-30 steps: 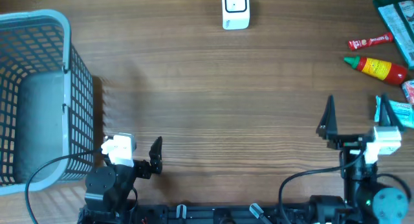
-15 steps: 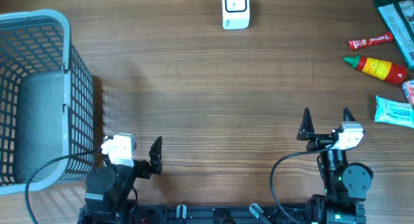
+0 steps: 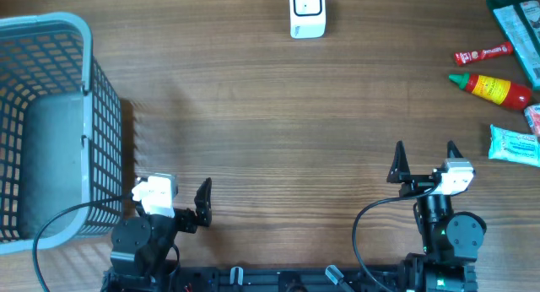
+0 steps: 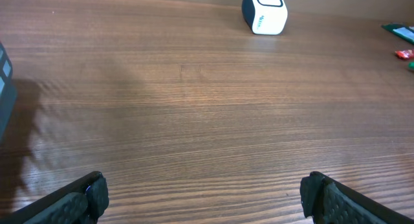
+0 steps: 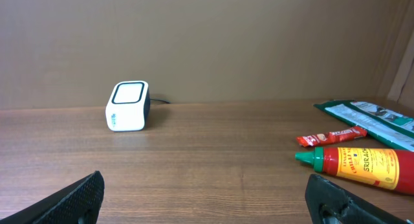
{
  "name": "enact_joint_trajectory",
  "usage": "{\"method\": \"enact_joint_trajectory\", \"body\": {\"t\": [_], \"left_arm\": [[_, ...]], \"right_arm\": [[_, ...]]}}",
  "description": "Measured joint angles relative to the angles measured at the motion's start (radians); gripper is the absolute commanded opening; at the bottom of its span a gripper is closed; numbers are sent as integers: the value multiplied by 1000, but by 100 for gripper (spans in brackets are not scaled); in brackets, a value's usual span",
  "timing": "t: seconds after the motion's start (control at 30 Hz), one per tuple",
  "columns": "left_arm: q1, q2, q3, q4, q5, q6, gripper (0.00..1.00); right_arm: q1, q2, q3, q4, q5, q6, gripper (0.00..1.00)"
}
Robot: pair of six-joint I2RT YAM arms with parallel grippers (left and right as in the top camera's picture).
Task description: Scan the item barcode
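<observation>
On the far edge of the brown wood-grain bench (image 3: 278, 115), about midway across, stands the small white box-shaped barcode scanner (image 3: 306, 13), alone and well apart from everything else. Along the right edge lie the items for scanning: a dark green flat packet (image 3: 513, 29) in the far right corner, a small red sachet (image 3: 483, 53) just near of it, then a red sauce bottle with a green cap (image 3: 494, 88) lying on its side with the cap pointing left. Nearer again lies a light blue foil wrapper (image 3: 515, 145); a pinkish item (image 3: 533, 116) shows at the edge between bottle and wrapper, too cut off to identify.

A tall blue-grey plastic mesh basket (image 3: 51, 29) fills most of the left side.

Both arms sit at the near edge. The left fingers (image 3: 202, 193) are near the basket's near right corner, spread wide with only bare bench between them. The right fingers (image 3: 397, 164) hang over the near right part of the bench, left of the blue wrapper and apart from it, also spread wide and holding nothing. None of the items is touched.
</observation>
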Motion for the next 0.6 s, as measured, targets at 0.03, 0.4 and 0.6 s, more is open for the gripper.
{"method": "enact_joint_trajectory", "body": {"t": [0.03, 0.4, 0.6], "left_arm": [[0, 0, 0, 0, 0, 0, 100], [1, -2, -163, 608, 0, 95, 100], [22, 0, -282, 618, -12, 130, 100]], "right_arm": [[0, 0, 0, 0, 0, 0, 100], [0, 0, 0, 0, 0, 0, 100], [0, 0, 0, 0, 0, 0, 100]]}}
